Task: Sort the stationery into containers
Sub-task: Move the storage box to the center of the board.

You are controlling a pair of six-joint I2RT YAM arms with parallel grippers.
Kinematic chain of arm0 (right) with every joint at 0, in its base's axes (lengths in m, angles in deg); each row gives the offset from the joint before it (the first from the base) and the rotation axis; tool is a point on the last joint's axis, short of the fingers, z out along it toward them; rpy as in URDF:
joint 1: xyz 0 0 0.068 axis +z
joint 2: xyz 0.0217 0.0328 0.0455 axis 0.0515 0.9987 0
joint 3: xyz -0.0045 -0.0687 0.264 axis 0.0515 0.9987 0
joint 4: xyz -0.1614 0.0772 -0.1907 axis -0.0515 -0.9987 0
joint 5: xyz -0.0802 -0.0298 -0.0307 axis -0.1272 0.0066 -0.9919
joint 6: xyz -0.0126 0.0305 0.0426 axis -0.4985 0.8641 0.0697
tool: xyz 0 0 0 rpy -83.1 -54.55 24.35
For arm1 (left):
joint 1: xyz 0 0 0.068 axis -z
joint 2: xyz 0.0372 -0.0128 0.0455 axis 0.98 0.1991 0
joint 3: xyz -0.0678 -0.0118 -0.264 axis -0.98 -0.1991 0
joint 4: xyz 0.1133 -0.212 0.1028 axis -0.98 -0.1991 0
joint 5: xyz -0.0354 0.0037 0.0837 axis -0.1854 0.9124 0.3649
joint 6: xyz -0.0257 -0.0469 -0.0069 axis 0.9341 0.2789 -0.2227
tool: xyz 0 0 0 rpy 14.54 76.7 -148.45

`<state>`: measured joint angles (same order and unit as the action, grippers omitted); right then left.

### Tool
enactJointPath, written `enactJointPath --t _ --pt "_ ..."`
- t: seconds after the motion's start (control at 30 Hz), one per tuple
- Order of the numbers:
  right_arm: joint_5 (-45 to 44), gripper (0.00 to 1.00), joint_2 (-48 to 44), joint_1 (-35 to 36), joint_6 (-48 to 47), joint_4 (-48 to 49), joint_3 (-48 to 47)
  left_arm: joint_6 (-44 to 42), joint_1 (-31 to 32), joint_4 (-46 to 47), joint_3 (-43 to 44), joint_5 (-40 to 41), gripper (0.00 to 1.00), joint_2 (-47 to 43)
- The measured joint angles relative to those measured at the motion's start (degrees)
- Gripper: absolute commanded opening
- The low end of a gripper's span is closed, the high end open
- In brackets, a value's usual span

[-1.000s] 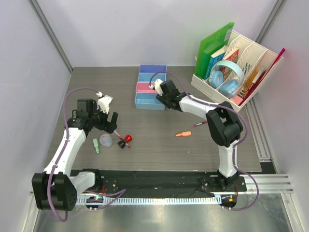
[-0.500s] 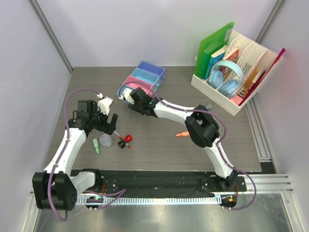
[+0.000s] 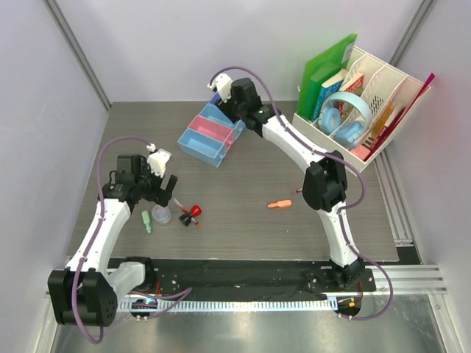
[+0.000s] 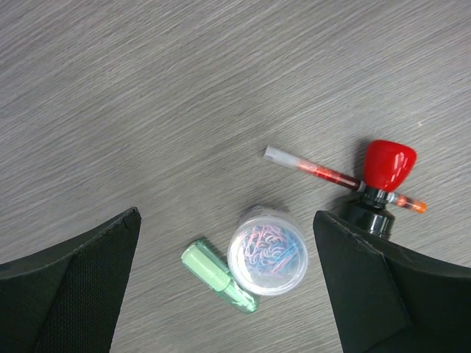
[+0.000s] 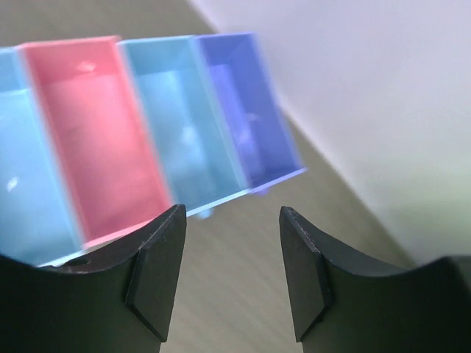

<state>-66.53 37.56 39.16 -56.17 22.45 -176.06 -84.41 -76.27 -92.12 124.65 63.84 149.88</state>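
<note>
The four joined trays point(image 3: 202, 145) lie turned at an angle at the back middle of the table. In the right wrist view they run light blue, pink point(image 5: 96, 140), light blue point(image 5: 184, 125), purple-blue point(image 5: 246, 110), all empty. My right gripper point(image 3: 229, 110) is open and empty at their far end, and its jaws point(image 5: 232, 272) hold nothing. My left gripper point(image 3: 165, 193) is open and hovers over a green piece point(image 4: 218, 277), a round clear disc of paper clips point(image 4: 267, 251), a slim red pen point(image 4: 342, 179) and a red-capped bit point(image 4: 389, 163). An orange piece point(image 3: 278, 204) and a dark pen point(image 3: 302, 190) lie mid-table.
A white perforated desk organizer point(image 3: 368, 103) with books, green folders and blue headphones stands at the back right. Walls close the table at the left, back and right. A black rail point(image 3: 243, 276) runs along the near edge.
My right arm swung from the trays' near right side round to their far end. The trays slid left and turned at an angle. My left gripper barely moved.
</note>
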Motion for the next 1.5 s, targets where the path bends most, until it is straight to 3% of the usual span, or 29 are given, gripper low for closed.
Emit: enactJointPath --t 0.2,0.5,0.9,1.23,1.5 --pt "3.28 0.59 7.43 -4.33 -0.42 0.39 -7.23 -0.35 -0.02 -0.98 -2.40 2.40 1.00 -1.16" --pt "10.08 0.59 16.79 -3.63 0.09 -1.75 -11.85 -0.63 0.00 -2.95 -4.52 5.31 1.00 -3.58" --pt "13.46 0.59 17.81 -3.39 0.76 -1.31 -12.59 -0.68 0.00 -4.92 -4.52 7.32 1.00 -6.43" --pt "13.68 0.50 20.52 -3.43 2.97 0.48 -12.57 -1.66 0.00 -6.03 -4.52 7.82 1.00 -6.45" --pt "12.26 0.29 21.29 -3.32 6.99 0.48 -12.31 -1.92 0.00 -7.17 -4.50 8.28 1.00 -6.60"
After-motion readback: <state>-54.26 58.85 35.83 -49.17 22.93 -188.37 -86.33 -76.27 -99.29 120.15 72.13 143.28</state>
